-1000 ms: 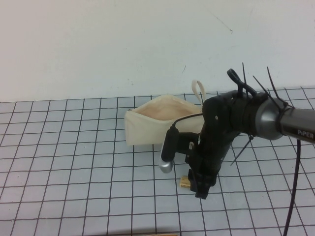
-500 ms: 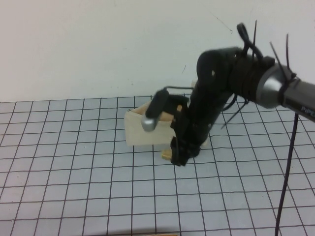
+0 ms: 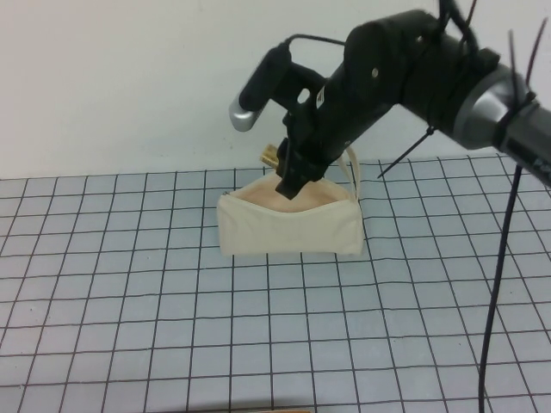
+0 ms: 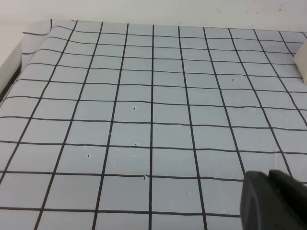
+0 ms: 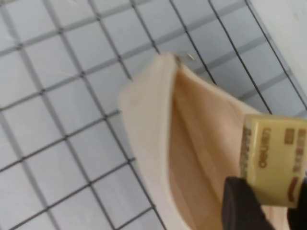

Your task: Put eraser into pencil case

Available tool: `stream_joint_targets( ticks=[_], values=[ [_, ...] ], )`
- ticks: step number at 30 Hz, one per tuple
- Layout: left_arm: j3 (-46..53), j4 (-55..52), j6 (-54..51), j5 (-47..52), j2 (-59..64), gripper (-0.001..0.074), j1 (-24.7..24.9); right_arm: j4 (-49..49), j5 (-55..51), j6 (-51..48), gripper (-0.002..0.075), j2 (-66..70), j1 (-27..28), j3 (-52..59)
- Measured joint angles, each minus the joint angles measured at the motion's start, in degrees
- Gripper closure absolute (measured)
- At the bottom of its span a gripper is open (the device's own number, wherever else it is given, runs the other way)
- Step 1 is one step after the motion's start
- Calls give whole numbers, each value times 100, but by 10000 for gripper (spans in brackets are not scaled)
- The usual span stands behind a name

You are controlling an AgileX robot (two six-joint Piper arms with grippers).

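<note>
The cream pencil case (image 3: 288, 224) stands open on the gridded mat, its pinkish lining facing up and a loop strap at its right end. My right gripper (image 3: 284, 175) hangs just above the case's open mouth, shut on the small tan-yellow eraser (image 3: 270, 156). In the right wrist view the eraser (image 5: 273, 160) with dark print sits between the dark fingers (image 5: 244, 206), directly over the case's open lining (image 5: 201, 143). My left gripper (image 4: 276, 201) shows only in the left wrist view, as dark fingers low over bare mat, with a corner of the case (image 4: 302, 62) far off.
The gridded mat (image 3: 129, 301) covers the table up to a white back wall. The right arm's cable (image 3: 504, 241) hangs down at the right. The mat's raised edge (image 4: 14, 62) shows in the left wrist view.
My right gripper has lifted the eraser off the mat in front of the case and carried it up and back, to just above the case's open mouth.
</note>
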State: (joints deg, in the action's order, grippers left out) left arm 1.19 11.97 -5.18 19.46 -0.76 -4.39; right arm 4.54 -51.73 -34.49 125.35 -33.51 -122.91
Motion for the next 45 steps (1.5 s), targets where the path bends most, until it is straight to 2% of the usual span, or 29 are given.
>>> stream_joint_targets(
  ticks=[6,8,11,13,22,27,35,39,45],
  values=[
    [0,0,0,0,0,738,0,-747,198,1122,531,328,0,0],
    [0,0,0,0,0,738,0,-832,214,1355,496,360,0,0],
    [0,0,0,0,0,738,0,-866,194,1518,404,348,0,0],
    [0,0,0,0,0,738,0,-866,147,1540,371,328,0,0],
    [0,0,0,0,0,738,0,-949,-372,1371,350,-710,0,11],
    [0,0,0,0,0,738,0,-1100,-572,1347,428,-1849,0,0],
    [0,0,0,0,0,738,526,-1272,-853,1347,678,-3049,0,0],
    [0,0,0,0,0,738,761,-1275,-1118,1336,718,-3286,0,0],
    [0,0,0,0,0,738,842,-860,-1791,1769,726,-3447,0,0]
  ],
)
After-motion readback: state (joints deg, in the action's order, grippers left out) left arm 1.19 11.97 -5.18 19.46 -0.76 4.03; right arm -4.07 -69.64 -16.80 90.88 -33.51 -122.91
